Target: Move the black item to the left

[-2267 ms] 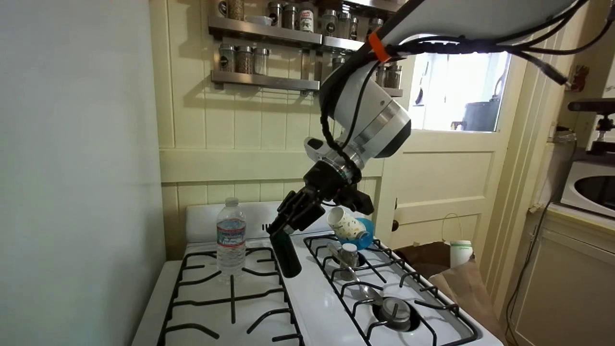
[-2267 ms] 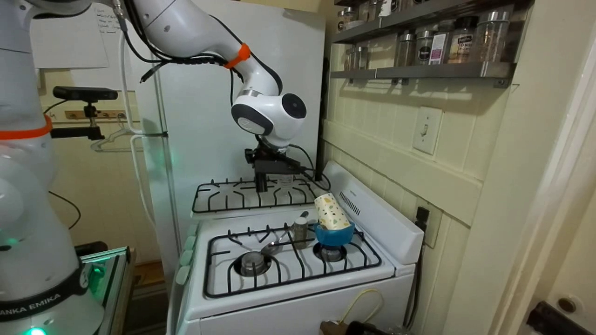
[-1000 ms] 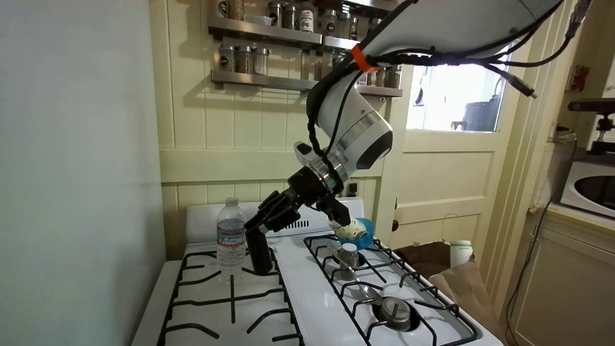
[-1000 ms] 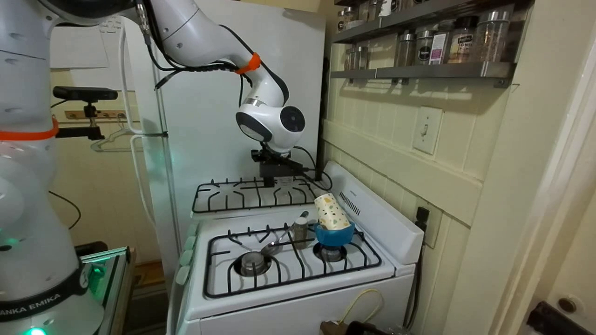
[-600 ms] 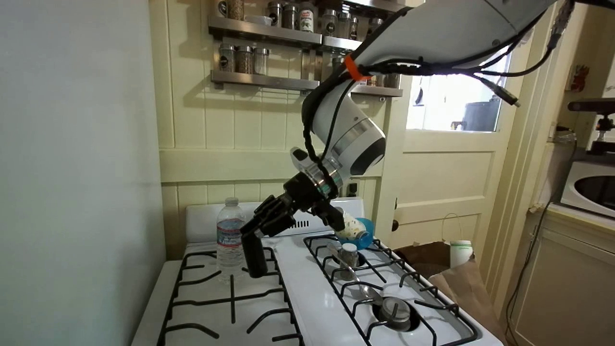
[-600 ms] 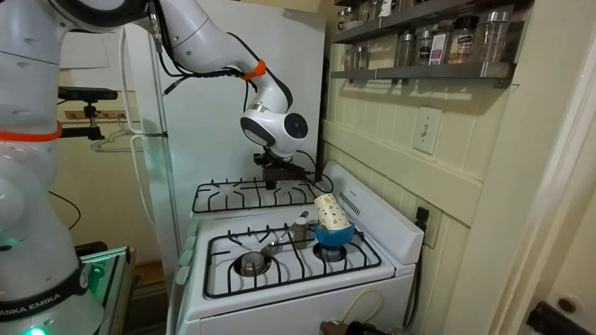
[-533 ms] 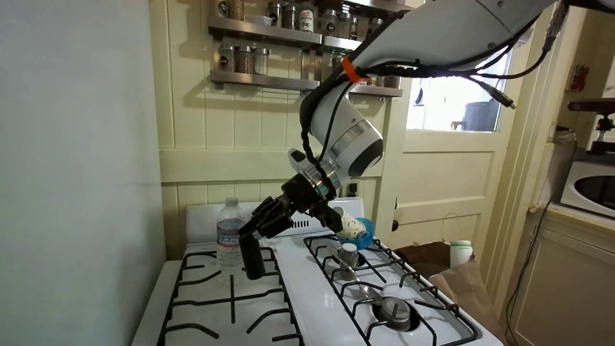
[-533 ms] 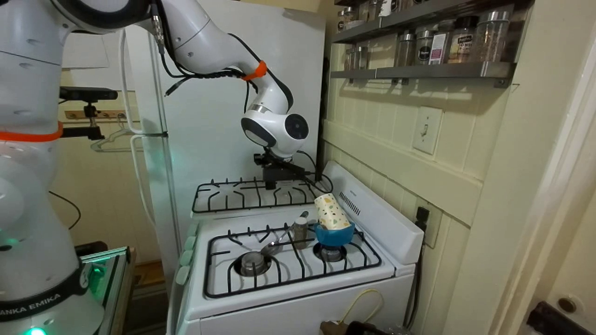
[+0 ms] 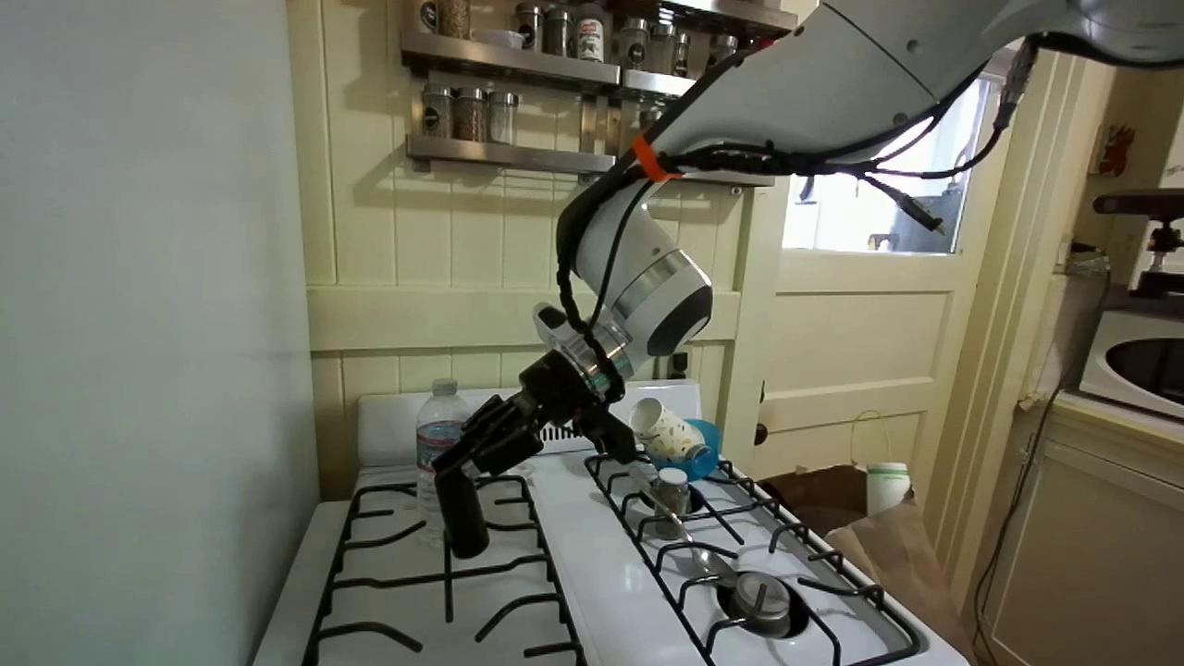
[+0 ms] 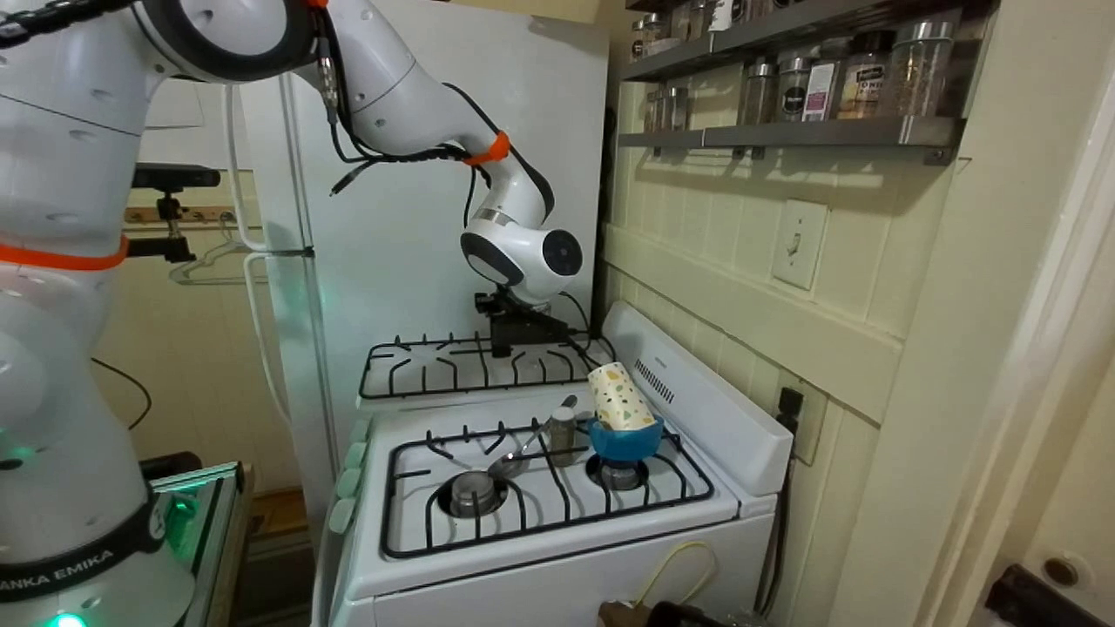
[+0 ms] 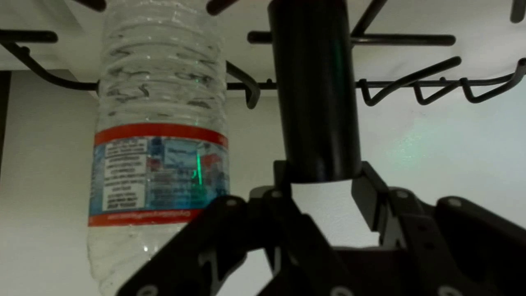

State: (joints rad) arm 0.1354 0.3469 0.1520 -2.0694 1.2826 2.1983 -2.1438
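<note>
The black item (image 9: 461, 513), a slim black cylinder, hangs tilted from my gripper (image 9: 455, 467) above the far-left stove grate in an exterior view. In the wrist view the black item (image 11: 316, 94) sits between both fingertips of my gripper (image 11: 323, 174), which press on its sides at one end. In an exterior view the gripper (image 10: 527, 329) is dark over the far grate, and only a small dark part shows below it. I cannot tell whether the item's lower end touches the grate.
A clear water bottle (image 9: 435, 435) stands just behind and left of the item; it is large in the wrist view (image 11: 160, 172). A refrigerator side (image 9: 148, 324) borders the left. A spice jar (image 10: 562, 435), spoon (image 10: 514, 461), patterned cup (image 10: 620, 396) and blue bowl (image 10: 625, 440) are on the near grate.
My gripper has carried the black item leftward and somewhat lower in an exterior view, from over the stove's middle strip to over the left grate, now partly overlapping the bottle. It stays held.
</note>
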